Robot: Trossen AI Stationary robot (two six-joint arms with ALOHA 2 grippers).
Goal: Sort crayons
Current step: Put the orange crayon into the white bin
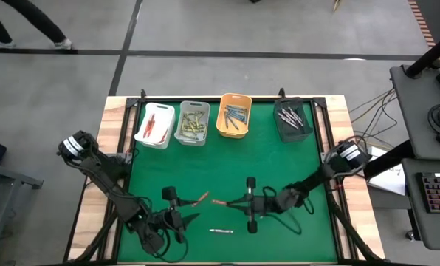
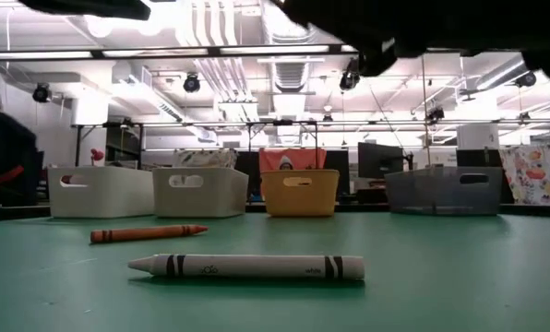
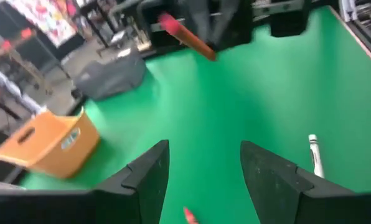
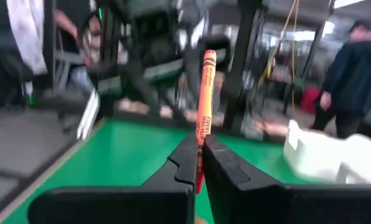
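Pinching an orange-red crayon [image 4: 205, 106] between closed fingers, the right gripper [image 1: 235, 203] sits above the near middle of the green table [image 1: 279, 170], the crayon's free end [image 1: 220, 201] sticking out past the fingertips toward the left arm. Facing it from the near left, the left gripper [image 1: 189, 216] has its fingers [image 3: 145, 180] spread wide with nothing between them; another orange crayon [image 1: 199, 198] lies on the mat just beyond it, and its tip shows between the fingers in the left wrist view. A white crayon [image 1: 221, 231] lies on the mat near the front edge, between the two grippers and a little nearer the camera; in the low view it lies flat in front of the orange one [image 2: 148, 234]. Along the far edge stand four bins in a row, each with crayons in it: a white bin [image 1: 142, 131] with red ones, a grey bin [image 1: 180, 133] with yellowish ones, an orange bin [image 1: 222, 127] with blue and grey ones, and a black bin [image 1: 282, 127] with pale ones. Beyond the table, a person in dark clothes [image 4: 353, 81] stands in the room.
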